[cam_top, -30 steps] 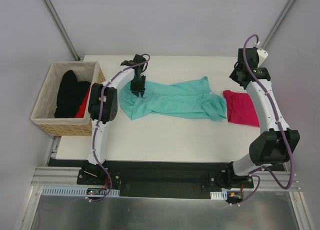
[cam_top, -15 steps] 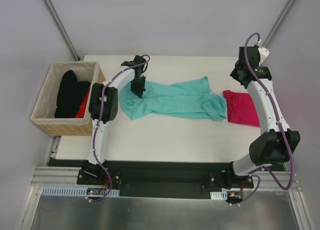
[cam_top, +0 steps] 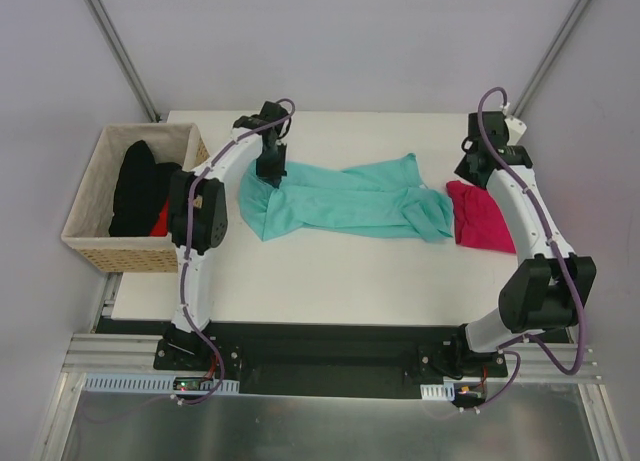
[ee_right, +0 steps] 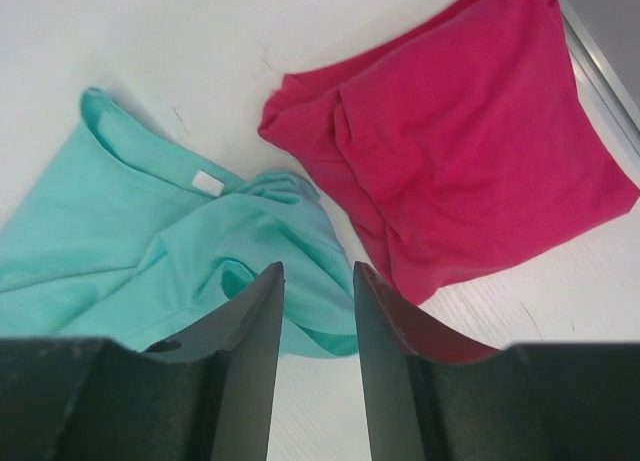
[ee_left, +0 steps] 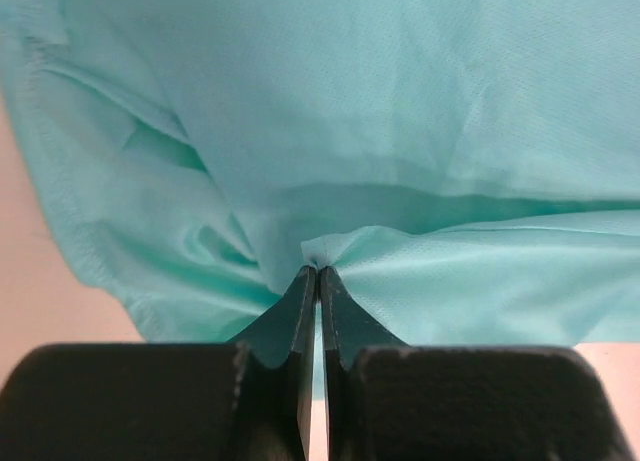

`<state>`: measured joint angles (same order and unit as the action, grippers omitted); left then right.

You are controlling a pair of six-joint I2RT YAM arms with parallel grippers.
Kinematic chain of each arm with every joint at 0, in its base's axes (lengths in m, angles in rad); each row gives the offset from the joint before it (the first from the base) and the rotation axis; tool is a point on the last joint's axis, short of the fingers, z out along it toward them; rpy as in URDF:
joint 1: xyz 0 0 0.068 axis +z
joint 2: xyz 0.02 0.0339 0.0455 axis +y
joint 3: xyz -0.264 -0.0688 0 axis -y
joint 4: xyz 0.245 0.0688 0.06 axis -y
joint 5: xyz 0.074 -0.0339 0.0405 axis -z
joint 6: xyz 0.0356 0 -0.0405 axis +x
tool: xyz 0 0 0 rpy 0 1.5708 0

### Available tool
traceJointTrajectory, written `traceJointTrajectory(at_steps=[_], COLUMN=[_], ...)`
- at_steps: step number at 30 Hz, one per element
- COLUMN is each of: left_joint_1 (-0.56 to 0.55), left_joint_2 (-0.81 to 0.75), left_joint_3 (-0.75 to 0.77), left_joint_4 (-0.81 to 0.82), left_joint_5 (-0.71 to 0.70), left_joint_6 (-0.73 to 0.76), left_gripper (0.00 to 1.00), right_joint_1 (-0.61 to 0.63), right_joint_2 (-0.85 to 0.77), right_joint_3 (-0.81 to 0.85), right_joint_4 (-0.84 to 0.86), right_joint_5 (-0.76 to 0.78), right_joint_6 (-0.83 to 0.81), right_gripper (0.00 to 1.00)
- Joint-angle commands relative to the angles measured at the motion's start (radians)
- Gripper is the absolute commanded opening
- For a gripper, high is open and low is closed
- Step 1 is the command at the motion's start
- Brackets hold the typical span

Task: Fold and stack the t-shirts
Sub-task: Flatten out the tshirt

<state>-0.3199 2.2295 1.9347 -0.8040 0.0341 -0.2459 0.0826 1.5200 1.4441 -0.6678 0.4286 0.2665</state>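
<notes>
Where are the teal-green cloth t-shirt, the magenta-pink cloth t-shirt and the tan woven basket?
teal-green cloth t-shirt (cam_top: 350, 199): top external view, middle of its body.
magenta-pink cloth t-shirt (cam_top: 487, 221): top external view, centre of the cloth.
tan woven basket (cam_top: 125, 253): top external view, its near wall.

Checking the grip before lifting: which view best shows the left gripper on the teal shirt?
Left wrist: left gripper shut on a fold of teal shirt. Top external hides the pinch; right wrist shows only the shirt's other end.

I'm looking into a robot lab cell: plain grey walls (cam_top: 330, 41), metal frame poles (cam_top: 118, 51), a white desk (cam_top: 330, 271), left arm (cam_top: 192, 209) and right arm (cam_top: 532, 221) bolted to a black base plate (cam_top: 330, 356).
</notes>
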Motion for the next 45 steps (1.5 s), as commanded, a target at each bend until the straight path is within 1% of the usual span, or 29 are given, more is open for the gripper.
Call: traceJointTrajectory(at_steps=[1,7,12,15,26,38,45], left_joint_1=[0.01,0.01,0.015,0.016,0.016,0.016,0.015], left_joint_2=[-0.129,-0.172,-0.212,-0.234,-0.252,-0.261,-0.275], left_joint_3=[-0.011,-0.014,-0.028,-0.039,-0.068,-0.069,-0.091], left_joint_4=[-0.027,-0.049,-0.061,-0.066,-0.078,-0.083,-0.086], left_joint_5=[-0.06,-0.092,-0.132,-0.145,-0.137,-0.128,-0.125], left_joint_6=[-0.004,0.005,0.008,0.01,0.007,-0.003,-0.009], left_gripper=[0.0,0.0,0.0,0.0,0.0,0.0,0.0], right_joint_1=[-0.007,-0.006,-0.007,-0.006,0.02,0.121,0.128], right_joint_2=[-0.012,0.008,0.017,0.028,0.058,0.123,0.127], right_joint_3=[-0.047,-0.097,-0.148,-0.166,-0.29,-0.301,-0.359], right_joint_4=[0.008,0.013,0.014,0.022,0.05,0.042,0.053], right_joint_5=[0.004,0.013,0.018,-0.001,-0.036,-0.039,-0.031], right_joint_6=[0.037,0.068,0.094,0.111,0.162,0.194,0.203], right_gripper=[0.37,0.37,0.4,0.41,0.42,0.41,0.41])
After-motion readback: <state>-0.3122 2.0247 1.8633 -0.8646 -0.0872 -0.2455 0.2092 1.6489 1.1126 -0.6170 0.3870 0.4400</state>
